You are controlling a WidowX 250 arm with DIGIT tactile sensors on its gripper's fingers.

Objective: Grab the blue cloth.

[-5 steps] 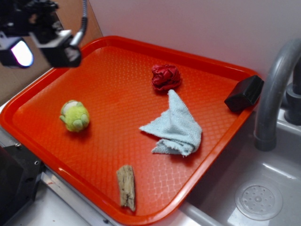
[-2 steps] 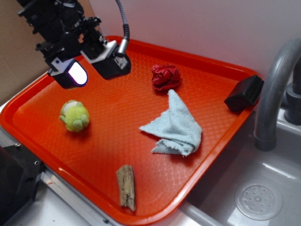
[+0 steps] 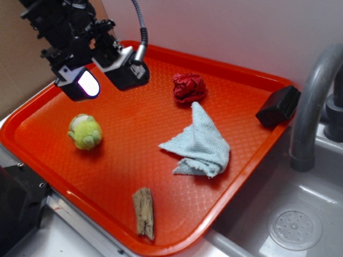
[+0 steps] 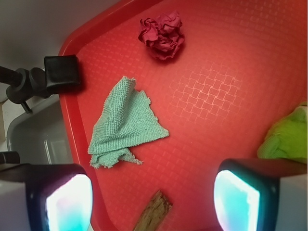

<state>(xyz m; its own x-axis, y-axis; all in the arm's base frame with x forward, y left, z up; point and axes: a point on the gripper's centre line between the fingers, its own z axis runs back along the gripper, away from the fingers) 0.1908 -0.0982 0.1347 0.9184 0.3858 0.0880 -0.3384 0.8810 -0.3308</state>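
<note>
Wood piece [image 3: 143, 212]: a short weathered chip lying flat near the front rim of the orange tray [image 3: 48, 112]; its tip shows at the bottom of the wrist view [image 4: 153, 211].
Green plush ball [image 3: 84, 131]: sits on the tray's left part, well apart from the wood piece; in the wrist view it lies at the right edge [image 4: 285, 137], just above one finger.
Blue cloth [image 3: 199, 144]: pale blue-grey terry, crumpled into a rough triangle with one corner pointing toward the tray's far side; it rests on the tray's right-of-centre area, nothing touching it. In the wrist view [image 4: 125, 126] it lies left of centre, near the tray's rim, with frayed edges showing.
Gripper [image 3: 104, 77]: hangs in the air over the tray's far-left part, above and behind the green ball and well apart from the cloth. Its two black fingers [image 4: 68, 201] stand spread wide with bare tray between them, holding nothing.
Red fabric ball [image 3: 188, 87]: a dark red crumpled wad toward the tray's far side, just beyond the cloth's pointed corner but not touching it.
Black block [image 3: 277, 105]: rests on the tray's far-right rim.
Faucet [image 3: 316, 101]: a grey curved pipe standing just right of the tray, over the sink [image 3: 300, 214].
</note>
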